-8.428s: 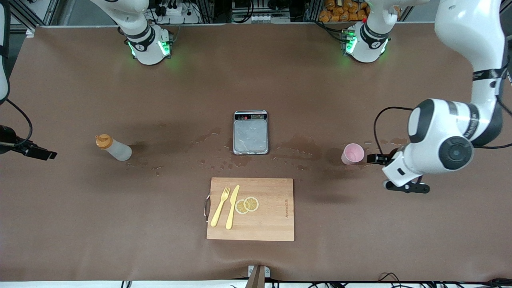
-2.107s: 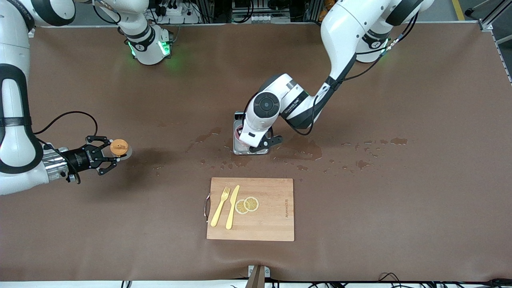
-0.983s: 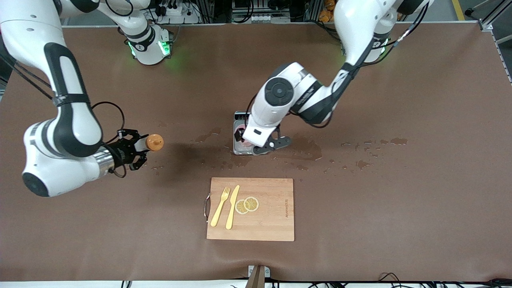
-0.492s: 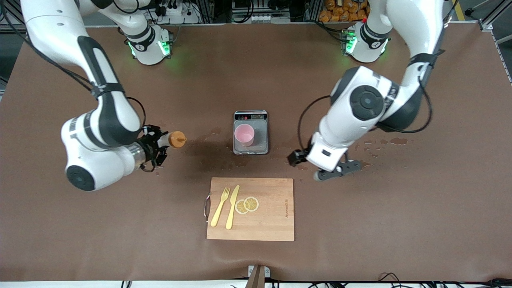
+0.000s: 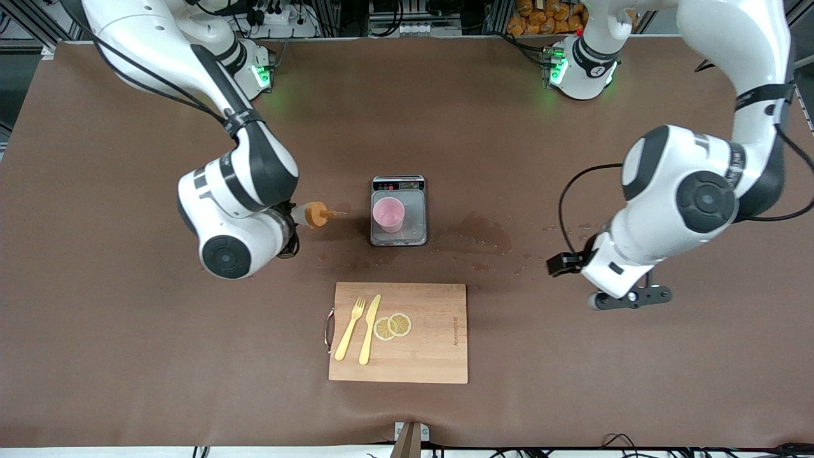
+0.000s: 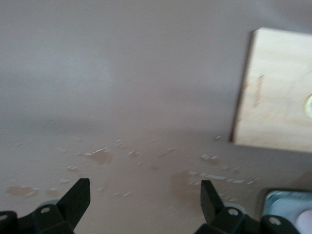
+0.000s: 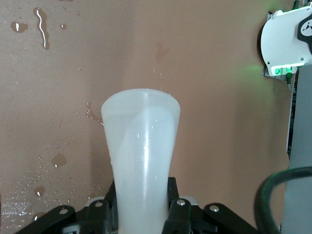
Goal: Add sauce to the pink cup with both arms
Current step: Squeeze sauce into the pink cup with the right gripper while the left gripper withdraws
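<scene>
The pink cup (image 5: 388, 214) stands upright on the grey scale (image 5: 399, 238) at the table's middle. My right gripper (image 5: 292, 219) is shut on the sauce bottle (image 5: 311, 215) and holds it tilted in the air. Its orange nozzle points toward the cup, just off the scale's edge toward the right arm's end. In the right wrist view the whitish bottle body (image 7: 141, 156) sits between the fingers of the right gripper (image 7: 141, 202). My left gripper (image 5: 558, 264) is open and empty, toward the left arm's end, well away from the cup. In the left wrist view the left gripper (image 6: 145, 202) holds nothing.
A wooden cutting board (image 5: 432, 356) with a yellow fork (image 5: 350, 328), a knife and lemon slices (image 5: 393, 326) lies nearer to the front camera than the scale. Wet patches (image 5: 477, 236) spot the brown table beside the scale. The board (image 6: 278, 92) also shows in the left wrist view.
The left gripper set the cup on the scale, let go and withdrew toward its own end. The right arm has carried the bottle from its end up close to the scale.
</scene>
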